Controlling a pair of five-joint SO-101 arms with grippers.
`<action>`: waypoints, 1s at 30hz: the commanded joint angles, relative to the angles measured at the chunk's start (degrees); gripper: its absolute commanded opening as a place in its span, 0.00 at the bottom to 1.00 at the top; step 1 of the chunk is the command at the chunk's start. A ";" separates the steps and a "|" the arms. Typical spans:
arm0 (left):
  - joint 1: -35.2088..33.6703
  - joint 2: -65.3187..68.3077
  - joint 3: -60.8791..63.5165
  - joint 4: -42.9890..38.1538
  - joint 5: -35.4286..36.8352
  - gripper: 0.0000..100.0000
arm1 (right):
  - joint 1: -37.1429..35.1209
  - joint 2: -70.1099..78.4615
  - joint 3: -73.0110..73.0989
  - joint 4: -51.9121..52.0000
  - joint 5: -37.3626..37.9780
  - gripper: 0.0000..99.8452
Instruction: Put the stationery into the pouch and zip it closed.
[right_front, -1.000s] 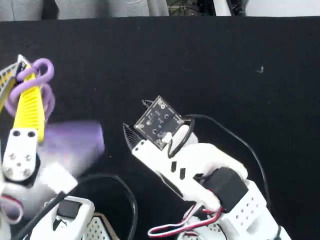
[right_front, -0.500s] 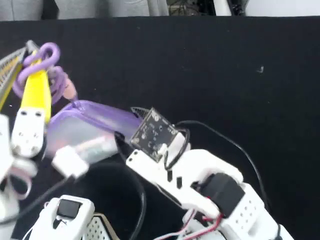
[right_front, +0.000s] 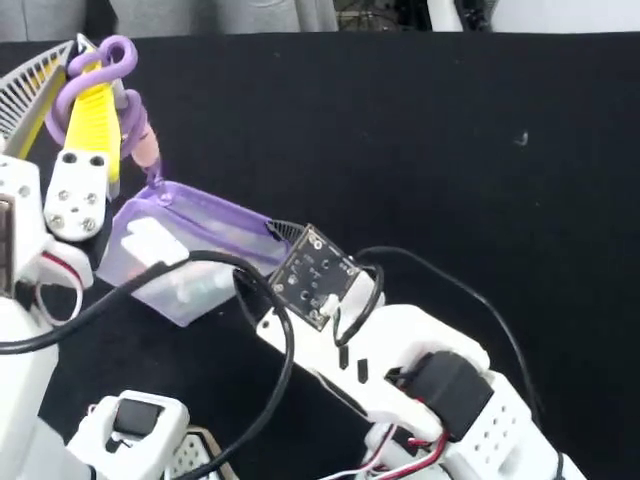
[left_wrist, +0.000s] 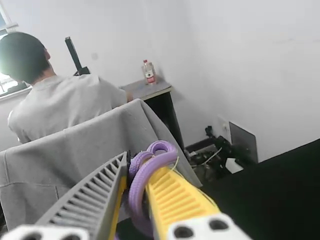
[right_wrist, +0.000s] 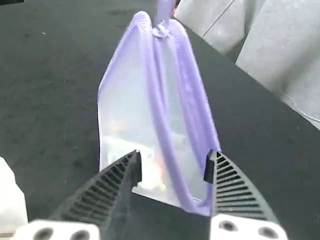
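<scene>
A translucent purple pouch (right_front: 190, 240) hangs tilted over the table's left part, held up by its purple strap loop (right_front: 108, 58). My left gripper (right_front: 85, 62), with one yellow and one grey finger, is shut on that strap (left_wrist: 150, 165) high at the far left. Blurred stationery (right_wrist: 152, 167) shows through the pouch wall (right_wrist: 125, 110). My right gripper (right_wrist: 172, 162) stands open, its two fingers on either side of the pouch's lower end, and in the high view it (right_front: 262, 255) sits right at the pouch's right edge.
The black table (right_front: 480, 150) stretches free to the right and the far side. A black cable (right_front: 270, 330) loops from the left arm across the front of the pouch. Both arm bases crowd the near edge. Grey cloth (right_wrist: 270, 55) hangs beyond the table.
The left gripper has carried the strap farther away and higher, lifting the pouch and swinging it toward the right gripper. The right gripper now has the pouch's end between its fingers.
</scene>
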 joint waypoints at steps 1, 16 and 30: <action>-0.31 1.23 -0.22 -3.52 0.70 0.03 | 0.44 -1.10 -6.02 2.55 -0.09 0.22; -0.31 2.55 -1.19 -6.07 3.08 0.03 | -8.44 -0.48 -0.84 1.93 5.01 0.21; 6.64 2.64 -5.58 -5.45 3.08 0.03 | 2.90 -0.40 1.45 -5.54 5.19 0.21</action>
